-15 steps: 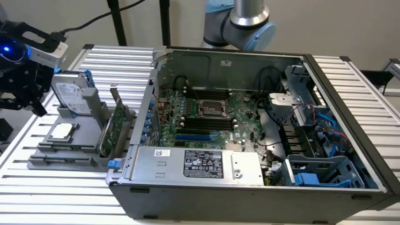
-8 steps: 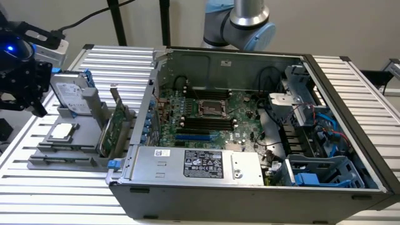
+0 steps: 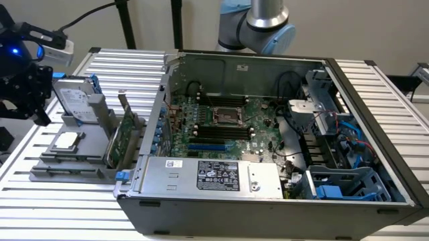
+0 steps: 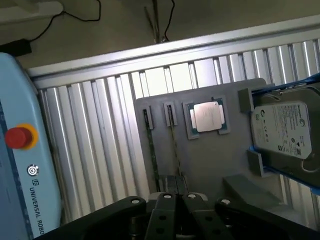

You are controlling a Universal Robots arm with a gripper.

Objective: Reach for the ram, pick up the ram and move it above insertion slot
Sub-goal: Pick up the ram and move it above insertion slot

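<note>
Ram [image 4: 174, 142] is standing on edge in the gray holder [image 4: 210, 160] | looking thin, light, snappable: taking it by its long edges | gripper [image 4: 174, 189] is hovering close, closed

A grey tray [image 4: 220, 165] lies on a ribbed metal table [image 4: 100, 150]. Near one side edge of the tray, two thin boards stand on edge in parallel slots, side by side but apart. A dark green board [image 4: 151, 150] is nearest that edge, and a thinner board [image 4: 174, 142] is just inward of it. Next inward, a square processor [image 4: 207, 116] lies flat in a recess. At the opposite edge, a blue-edged silver hard drive [image 4: 282, 131] sits label up between grey blocks. The black gripper [image 4: 175, 195] hangs over the tray at the end of the thinner board; whether they touch cannot be told. Beyond the table's edge is a pale blue control pad [image 4: 20, 175] with a red button [image 4: 19, 136]. Black cables [image 4: 85, 15] lie on the floor.
</note>
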